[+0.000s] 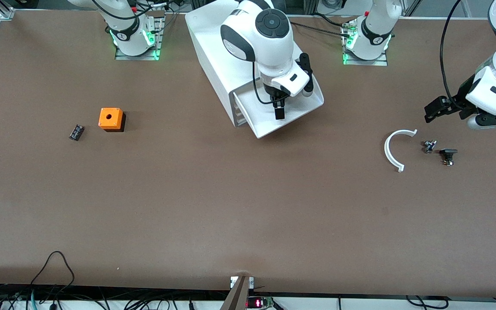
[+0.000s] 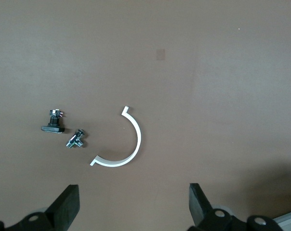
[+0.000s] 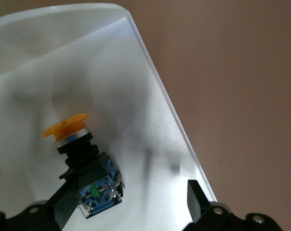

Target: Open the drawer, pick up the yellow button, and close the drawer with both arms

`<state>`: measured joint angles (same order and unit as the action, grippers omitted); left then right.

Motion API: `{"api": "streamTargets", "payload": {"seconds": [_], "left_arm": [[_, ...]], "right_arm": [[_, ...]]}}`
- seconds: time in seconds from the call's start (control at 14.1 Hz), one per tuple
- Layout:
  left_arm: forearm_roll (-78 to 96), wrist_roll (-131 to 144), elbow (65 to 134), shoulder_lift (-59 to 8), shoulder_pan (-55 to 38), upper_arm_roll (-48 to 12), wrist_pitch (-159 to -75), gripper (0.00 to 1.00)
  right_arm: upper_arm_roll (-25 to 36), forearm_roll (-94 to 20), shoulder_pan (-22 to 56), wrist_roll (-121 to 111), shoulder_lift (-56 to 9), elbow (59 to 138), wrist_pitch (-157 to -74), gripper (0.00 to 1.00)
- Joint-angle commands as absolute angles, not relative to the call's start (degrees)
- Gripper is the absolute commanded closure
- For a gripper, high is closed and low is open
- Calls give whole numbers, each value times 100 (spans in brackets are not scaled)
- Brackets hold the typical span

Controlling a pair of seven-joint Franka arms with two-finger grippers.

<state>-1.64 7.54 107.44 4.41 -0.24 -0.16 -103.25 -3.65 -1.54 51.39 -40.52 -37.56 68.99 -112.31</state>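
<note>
Top drawer [image 1: 293, 113] of the white cabinet [image 1: 213, 51] stands pulled out toward the front camera. Step in hand, as I read it: take the button out of the open tray.

Right claw [image 1: 279, 111] hangs inside or just over the drawer, fingers pointing down. In the right wrist view its two fingers [image 3: 197, 199] stand apart, nothing between them. The button [image 3: 80, 156] lies on its side on the drawer floor: orange cap [image 3: 66, 126], a silver ring under it, black neck, then a blue and black contact block with screws. It is near one finger of the right claw and looks off-centre in the gap, with the cap pointing away from the claw. I cannot tell whether that finger already touches the block.

To do this well, my judgement:
- shift the claw so the body sits midway between the fingers before closing;
- grip across the black neck or the block, not the thin cap, which could slip out;
- come down until the fingertips are almost on the tray floor, without pressing it;
- lift straight up, clear of the drawer's raised wall [image 3: 169, 115].

Left claw [image 1: 441, 110] waits in the air over the counter [image 1: 248, 215] at the left arm's end, fingers [image 2: 68, 204] apart and empty, above a white curved strip [image 1: 392, 150] and two small dark parts [image 1: 429, 146], [image 1: 448, 155].
</note>
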Motion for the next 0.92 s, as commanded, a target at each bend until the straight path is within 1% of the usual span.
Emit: {"api": "streamTargets", "payload": {"seconds": [0.0,0.85], "left_arm": [[-53,809,10731,501,-18,-35,-10213,0],[-70,686,10740,483,-18,-44,-10204,0]], "right_arm": [[-281,-114,5256,-4113,-3867,6724,-11215,0],[-255,-158,5282,-4096,-3806,6706,-10899,0]]}}
